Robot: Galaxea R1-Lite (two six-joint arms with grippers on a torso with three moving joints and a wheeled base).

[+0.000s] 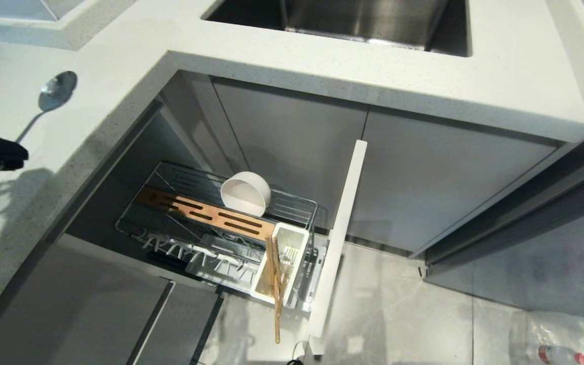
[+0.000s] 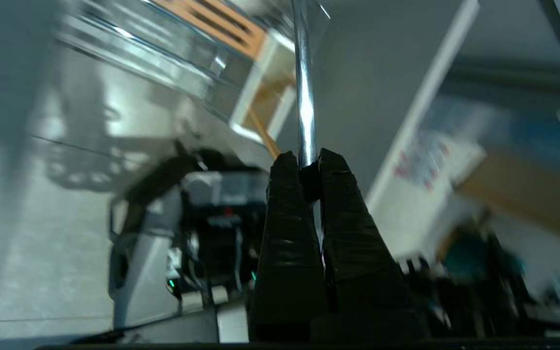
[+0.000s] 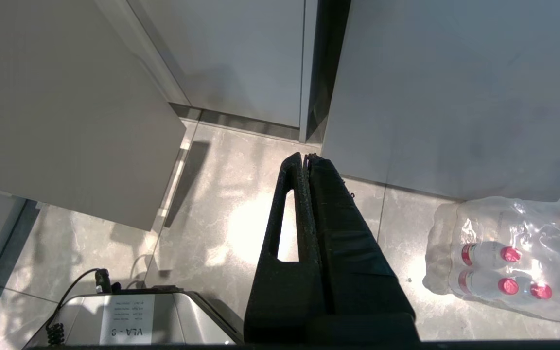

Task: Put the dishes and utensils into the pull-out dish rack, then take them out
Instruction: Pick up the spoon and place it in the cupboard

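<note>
Your left end effector (image 2: pixel 303 167) is clenched on the spoon's (image 1: pixel 51 99) handle, above the tabletop (image 1: pixel 119 91) at the head view's left edge.
The bowl (image 1: pixel 245 192) stands on edge in the pull-out dish rack (image 1: pixel 170 228); the chopsticks (image 1: pixel 275 284) lean in its white cutlery box (image 1: pixel 292 238). Your right end effector (image 3: pixel 307 158) hangs pressed shut over the floor (image 3: pixel 231 194).

greys, whites and one warm wood strip

speckled off-white stone countertop (image 1: pixel 322 66); matte grey flat cabinet fronts (image 1: pixel 424 167); chrome wire pull-out dish rack (image 1: pixel 292 205) with a brown wooden strip (image 1: pixel 206 213) cut by dark slots; small round cream-white bowl (image 1: pixel 245 192); white plastic cutlery box (image 1: pixel 282 263); light-brown wooden chopsticks (image 1: pixel 275 289); shiny grey metal spoon (image 1: pixel 51 99); black left gripper (image 2: pixel 304 167); marbled pale grey floor tiles (image 1: pixel 398 314); red-capped clear bottles (image 3: pixel 503 270)
</note>
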